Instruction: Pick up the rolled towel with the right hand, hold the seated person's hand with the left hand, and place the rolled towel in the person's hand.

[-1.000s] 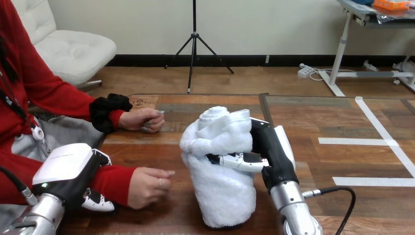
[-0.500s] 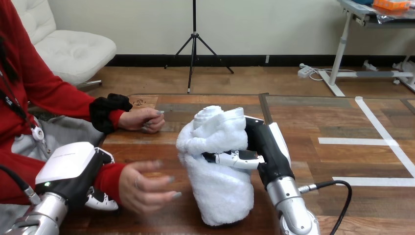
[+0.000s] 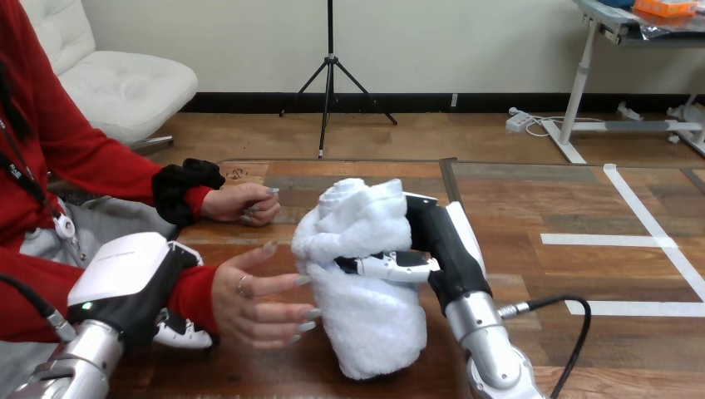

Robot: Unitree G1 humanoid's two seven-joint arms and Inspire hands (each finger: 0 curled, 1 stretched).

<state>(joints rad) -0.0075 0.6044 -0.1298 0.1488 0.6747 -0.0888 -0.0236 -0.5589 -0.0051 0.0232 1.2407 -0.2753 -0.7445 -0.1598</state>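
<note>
rolled towel enclosed by right hand fingers

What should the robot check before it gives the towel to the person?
1. Right hand curled round the rolled towel: ok.
2. Person's near hand open, palm toward the towel: ok.
3. Left hand holding that hand's wrist: cannot tell; it sits at the wrist.
4. Towel lying in the near hand: not ok, only beside its fingertips.
5. Person's far hand out of the way on the table: ok.
</note>
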